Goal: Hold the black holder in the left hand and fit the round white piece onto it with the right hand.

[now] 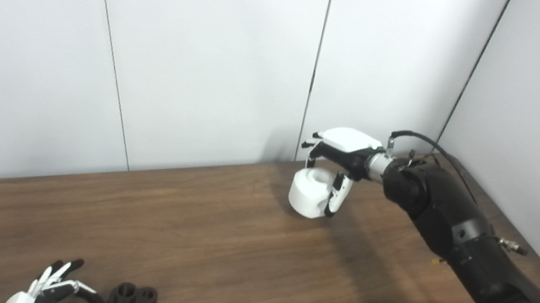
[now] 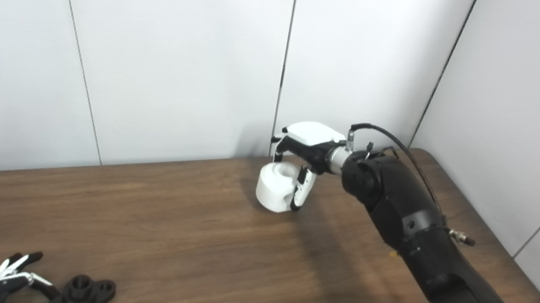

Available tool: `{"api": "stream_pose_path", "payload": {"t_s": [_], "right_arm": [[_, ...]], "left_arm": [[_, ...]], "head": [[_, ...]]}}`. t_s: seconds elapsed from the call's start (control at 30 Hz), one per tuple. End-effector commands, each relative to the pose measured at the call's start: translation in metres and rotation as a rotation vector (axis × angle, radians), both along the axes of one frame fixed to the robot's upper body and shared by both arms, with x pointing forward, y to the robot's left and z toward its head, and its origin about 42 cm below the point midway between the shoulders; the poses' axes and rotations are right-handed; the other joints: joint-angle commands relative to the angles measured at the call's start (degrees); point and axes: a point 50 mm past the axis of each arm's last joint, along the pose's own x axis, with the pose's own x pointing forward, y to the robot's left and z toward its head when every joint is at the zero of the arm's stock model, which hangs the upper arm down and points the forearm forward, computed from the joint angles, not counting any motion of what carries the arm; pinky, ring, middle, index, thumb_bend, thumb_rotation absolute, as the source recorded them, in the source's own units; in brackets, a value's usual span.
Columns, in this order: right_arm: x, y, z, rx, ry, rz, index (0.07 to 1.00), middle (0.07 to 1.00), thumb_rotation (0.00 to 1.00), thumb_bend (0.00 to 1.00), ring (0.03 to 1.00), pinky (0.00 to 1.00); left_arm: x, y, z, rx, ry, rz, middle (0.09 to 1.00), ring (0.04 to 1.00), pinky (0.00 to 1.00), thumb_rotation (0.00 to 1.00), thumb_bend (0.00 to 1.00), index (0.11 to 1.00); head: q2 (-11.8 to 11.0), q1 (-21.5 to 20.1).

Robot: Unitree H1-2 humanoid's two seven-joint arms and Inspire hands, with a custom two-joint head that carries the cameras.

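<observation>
A round white piece (image 1: 308, 191) with a hole in its top stands at the far side of the wooden table (image 1: 208, 251). My right hand (image 1: 338, 155) reaches over it, thumb down its near side and fingers behind it, closed around it. The black holder (image 1: 128, 301), a flat flanged part with a raised socket, lies at the table's near left edge. My left hand (image 1: 48, 290) rests just left of the holder with its fingers spread, one fingertip at the holder's edge, holding nothing. The lower part of that hand is cut off by the picture's edge.
White wall panels (image 1: 209, 52) rise right behind the table, close to the right hand. The table's right corner (image 2: 424, 156) is rounded and lies beside the right arm (image 1: 475, 249). Bare wood stretches between the two hands.
</observation>
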Motion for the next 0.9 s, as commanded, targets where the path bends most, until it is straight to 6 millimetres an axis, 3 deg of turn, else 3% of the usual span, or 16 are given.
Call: {"api": "stream_pose_path", "payload": {"t_s": [0.0, 0.17, 0.33, 0.57, 0.87], "right_arm": [[0.005, -0.007, 0.058, -0.002, -0.116, -0.002, 0.479, 0.94, 0.13, 0.52, 1.0, 0.96], [-0.001, 0.001, 0.08, -0.005, -0.144, 0.033, 0.479, 0.935, 0.13, 0.52, 1.0, 0.96], [-0.004, 0.019, 0.089, -0.003, -0.178, 0.075, 0.479, 0.929, 0.13, 0.52, 1.0, 0.96], [-0.012, 0.056, 0.089, 0.044, -0.208, 0.149, 0.479, 0.929, 0.12, 0.52, 1.0, 0.98], [-0.014, 0.087, 0.085, 0.048, -0.221, 0.24, 0.478, 0.918, 0.13, 0.52, 1.0, 0.95]], "left_arm": [[0.008, -0.008, 0.003, 0.001, -0.021, -0.013, 0.917, 1.0, 1.0, 0.04, 0.52, 0.482], [0.02, -0.019, -0.004, 0.024, -0.008, -0.009, 0.922, 1.0, 1.0, 0.04, 0.52, 0.482], [0.034, -0.029, -0.013, 0.024, 0.007, 0.001, 0.928, 1.0, 1.0, 0.04, 0.52, 0.482], [0.053, -0.044, -0.02, 0.04, 0.035, -0.014, 0.932, 1.0, 1.0, 0.05, 0.52, 0.482], [0.061, -0.062, -0.026, 0.026, 0.055, -0.025, 0.93, 1.0, 1.0, 0.05, 0.52, 0.481]], "head": [[0.5, 1.2], [1.6, 5.3], [1.4, 7.4], [1.7, 8.4], [2.3, 11.4]]}}
